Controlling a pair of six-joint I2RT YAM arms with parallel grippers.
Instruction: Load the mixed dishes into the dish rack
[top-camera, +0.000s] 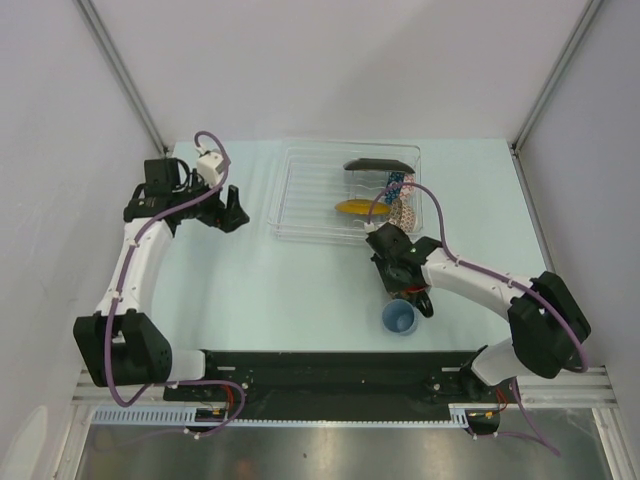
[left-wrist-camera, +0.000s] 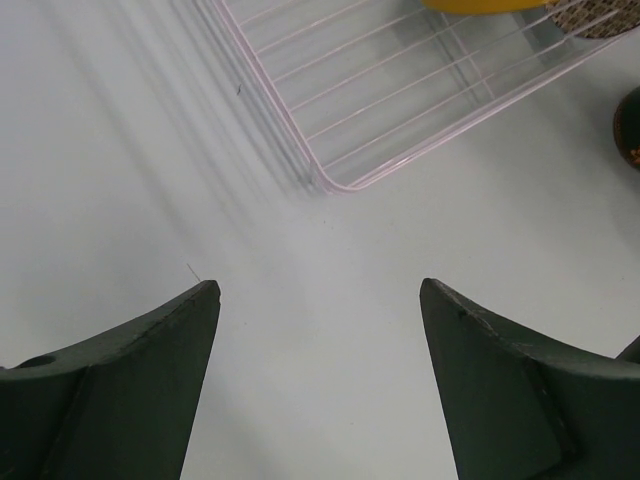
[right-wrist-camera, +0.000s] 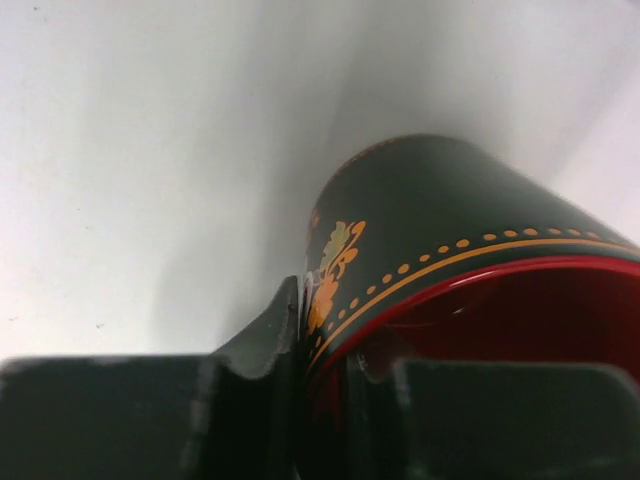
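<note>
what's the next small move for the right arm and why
Probably lift the black red-inside cup straight up: the right gripper pinches its wall, one finger inside, one outside, and the clear plastic dish rack beyond has free slots.

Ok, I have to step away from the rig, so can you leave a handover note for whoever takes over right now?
Left gripper: open, empty, over bare table by a corner of the dish rack.
Right gripper: shut on the rim of the red-inside cup, one finger inside and one outside. I cannot tell whether the cup is lifted.
Done: black square floral plate, round yellow plate, blue mosaic bowl and patterned bowl are in the rack.
Left: rack the red-inside cup, then the light blue cup, which is upright on the table in front of the rack.
</note>
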